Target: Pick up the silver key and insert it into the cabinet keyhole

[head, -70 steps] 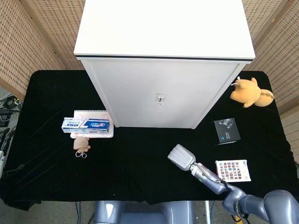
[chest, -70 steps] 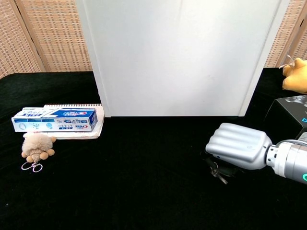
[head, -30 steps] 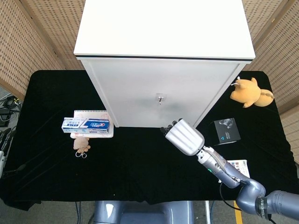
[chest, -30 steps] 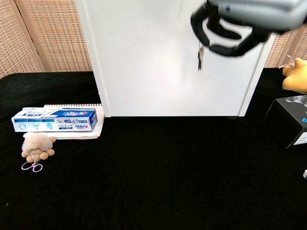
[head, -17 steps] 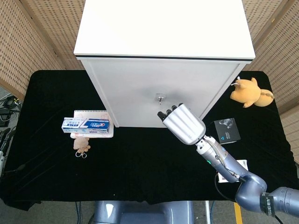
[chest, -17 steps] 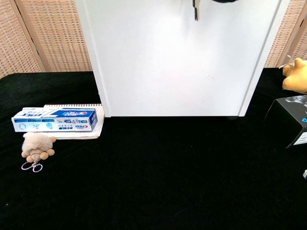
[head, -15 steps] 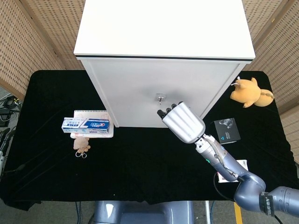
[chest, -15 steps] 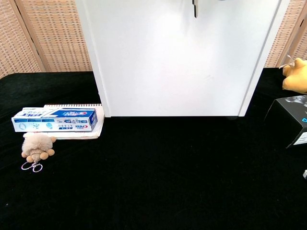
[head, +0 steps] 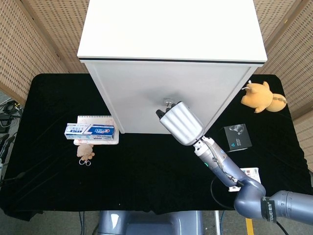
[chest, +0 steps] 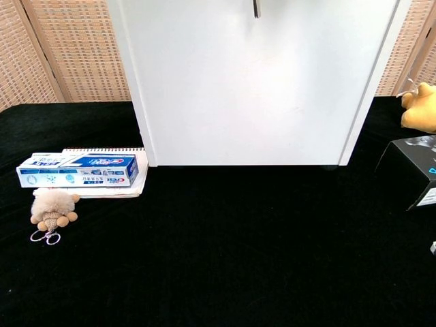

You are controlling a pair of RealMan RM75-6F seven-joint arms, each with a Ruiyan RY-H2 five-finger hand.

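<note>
The right hand (head: 180,122) is raised to the cabinet (head: 168,103). The silver key (chest: 256,8) is clamped by its fingers, just beside the keyhole (head: 168,102); insertion is judged unfinished.

Cabinet (head: 166,73) at table (head: 137,171) rear; toothpaste box (head: 91,130) on notebook (head: 95,119) left; plush toy (head: 260,96) right.
</note>
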